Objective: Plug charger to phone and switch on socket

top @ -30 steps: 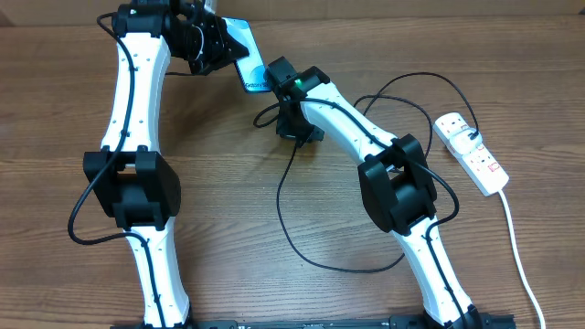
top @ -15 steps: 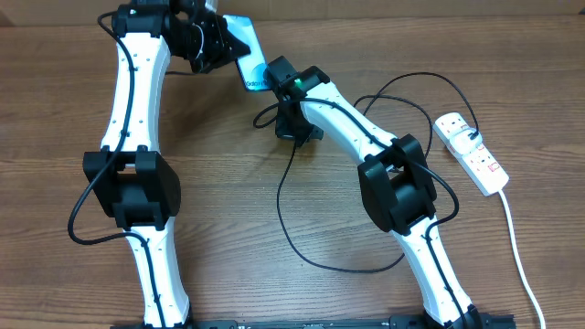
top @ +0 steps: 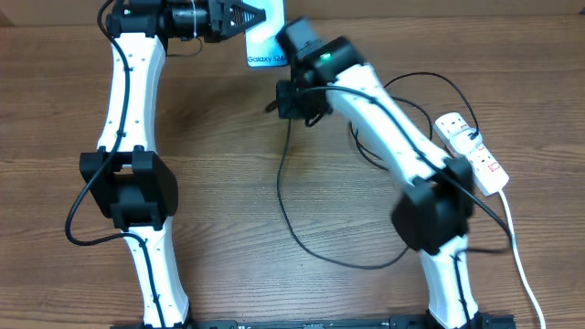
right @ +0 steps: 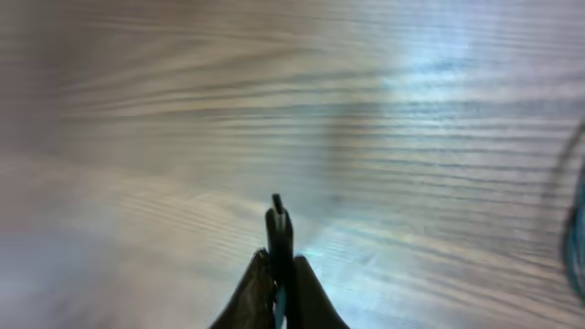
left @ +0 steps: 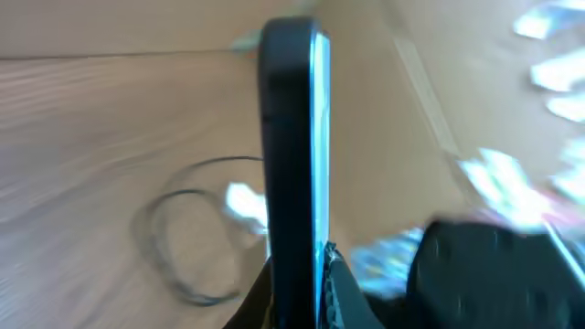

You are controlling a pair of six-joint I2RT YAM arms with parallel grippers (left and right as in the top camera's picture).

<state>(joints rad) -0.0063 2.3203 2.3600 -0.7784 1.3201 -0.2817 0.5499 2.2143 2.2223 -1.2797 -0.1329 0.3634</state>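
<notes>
1. Lifted the right arm (top: 384, 119) higher above the table since a second ago, carrying the right gripper (top: 292, 105) up toward the phone (top: 265, 38); swung the left gripper (top: 249, 16) round too, turning the phone from slanted to square with the far edge.
2. Nearest: trails the charger (top: 279, 192) in a wide slack loop over the wood, thin and black, from beneath the right arm round and up to the right gripper.
3. Off to the right: leaves the socket (top: 484, 166) flat on the table, close beside the right arm, touched by neither gripper, with its thick white cord (top: 517, 256) running back to the near edge.
4. Past mid-table: clenches the right gripper on the charger's plug (right: 277, 217), fingers (right: 311, 306) pinched tight, only the tip poking out ahead with blurred wood beyond it; holds that tip near the phone's near end, apart from it.
5. Farthest: grasps the phone in the left gripper, fingers (left: 345, 306) pressed to both faces, body edge-on and upright in the wrist view; shows pale screen and "Galaxy S24" strip to the overhead camera, strip at the near end. The phone hangs clear of the table.
</notes>
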